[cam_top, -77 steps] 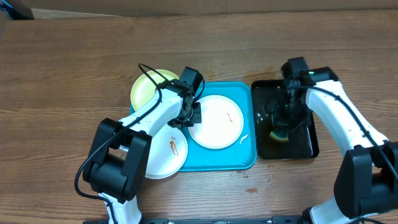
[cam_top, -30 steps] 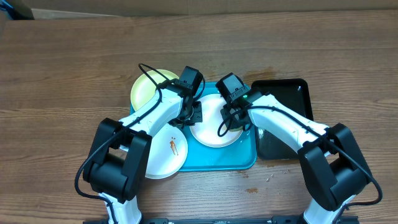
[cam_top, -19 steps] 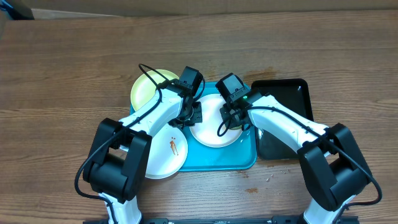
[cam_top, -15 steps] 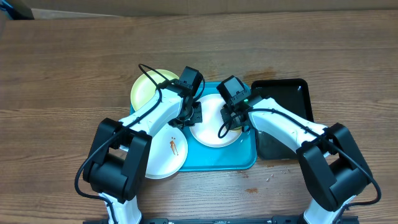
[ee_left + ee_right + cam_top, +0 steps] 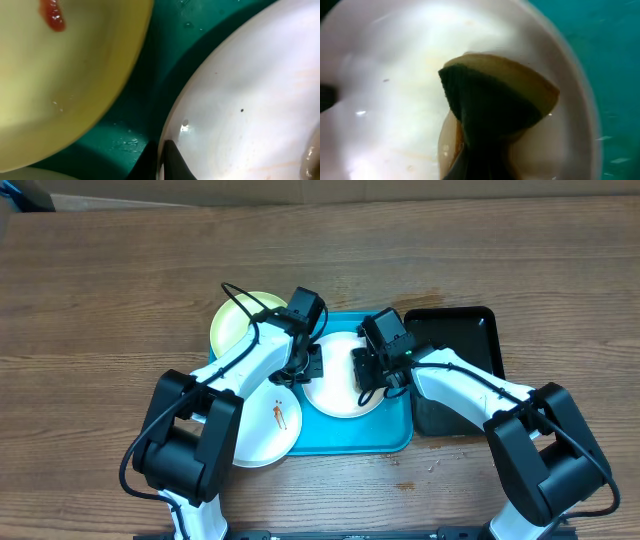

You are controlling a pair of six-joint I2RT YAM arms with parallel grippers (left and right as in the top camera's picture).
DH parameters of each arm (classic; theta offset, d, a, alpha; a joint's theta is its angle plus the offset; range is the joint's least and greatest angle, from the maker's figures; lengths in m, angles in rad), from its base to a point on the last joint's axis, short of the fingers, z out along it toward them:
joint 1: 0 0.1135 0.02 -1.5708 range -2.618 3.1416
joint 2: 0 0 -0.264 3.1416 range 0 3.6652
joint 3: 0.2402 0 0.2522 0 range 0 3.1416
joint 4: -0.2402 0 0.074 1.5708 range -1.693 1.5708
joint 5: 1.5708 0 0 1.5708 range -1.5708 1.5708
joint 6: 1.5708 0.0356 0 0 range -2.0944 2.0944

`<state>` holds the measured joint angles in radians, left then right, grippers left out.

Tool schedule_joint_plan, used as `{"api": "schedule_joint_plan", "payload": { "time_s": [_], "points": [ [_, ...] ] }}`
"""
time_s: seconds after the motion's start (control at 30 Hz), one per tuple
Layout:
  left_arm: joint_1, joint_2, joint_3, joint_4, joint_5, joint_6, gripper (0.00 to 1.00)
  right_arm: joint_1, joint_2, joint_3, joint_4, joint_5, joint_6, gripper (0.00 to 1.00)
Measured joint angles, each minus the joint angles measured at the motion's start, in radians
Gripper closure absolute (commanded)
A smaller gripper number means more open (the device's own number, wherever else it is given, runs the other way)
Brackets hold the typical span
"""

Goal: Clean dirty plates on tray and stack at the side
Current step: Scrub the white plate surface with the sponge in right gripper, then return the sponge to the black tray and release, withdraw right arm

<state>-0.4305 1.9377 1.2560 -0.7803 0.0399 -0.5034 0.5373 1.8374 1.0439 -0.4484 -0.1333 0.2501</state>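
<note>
A white plate [image 5: 335, 385] lies in the cyan tray [image 5: 400, 435]. My left gripper [image 5: 303, 370] is shut on that plate's left rim, and in the left wrist view the dark fingertips [image 5: 170, 162] pinch the rim of the white plate [image 5: 250, 100]. My right gripper [image 5: 372, 376] is shut on a yellow and dark green sponge [image 5: 495, 100], which presses on the white plate [image 5: 395, 100] near its right side. A pale yellow-green plate [image 5: 235, 320] with a red smear [image 5: 52, 15] overlaps the tray's far left corner. Another white plate [image 5: 265, 430] with an orange smear overlaps the near left edge.
A black tray [image 5: 470, 380] sits directly right of the cyan tray, with my right arm crossing over it. Water drops lie on the tray floor [image 5: 145, 100]. Bare wooden table surrounds everything.
My right arm came from the black tray with the sponge onto the white plate, then slid it slightly right and nearer. The left gripper has stayed on the rim.
</note>
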Motion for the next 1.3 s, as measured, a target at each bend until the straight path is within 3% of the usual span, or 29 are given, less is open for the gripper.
{"api": "schedule_joint_plan", "payload": {
  "time_s": [0.27,0.53,0.67,0.87,1.03,1.3],
  "points": [
    [0.000,0.000,0.000,0.000,-0.001,0.000,0.96,-0.037,0.021,0.030,-0.057,-0.386,-0.005,0.96],
    [0.000,0.000,0.000,0.000,-0.001,0.000,0.96,-0.239,0.006,0.370,-0.425,-0.603,-0.121,0.96],
    [0.000,0.000,0.000,0.000,-0.001,0.000,0.96,-0.329,-0.064,0.458,-0.618,-0.526,-0.175,0.96],
    [0.000,0.000,0.000,0.000,-0.001,0.000,0.96,-0.435,-0.118,0.462,-0.793,-0.251,-0.192,0.96],
    [0.000,0.000,0.002,-0.004,-0.001,0.000,0.96,-0.465,-0.118,0.351,-0.719,-0.064,-0.145,0.96],
    [-0.002,0.000,0.046,-0.069,-0.001,0.000,0.96,-0.464,-0.116,0.082,-0.503,0.037,-0.055,0.96]
  ]
}}
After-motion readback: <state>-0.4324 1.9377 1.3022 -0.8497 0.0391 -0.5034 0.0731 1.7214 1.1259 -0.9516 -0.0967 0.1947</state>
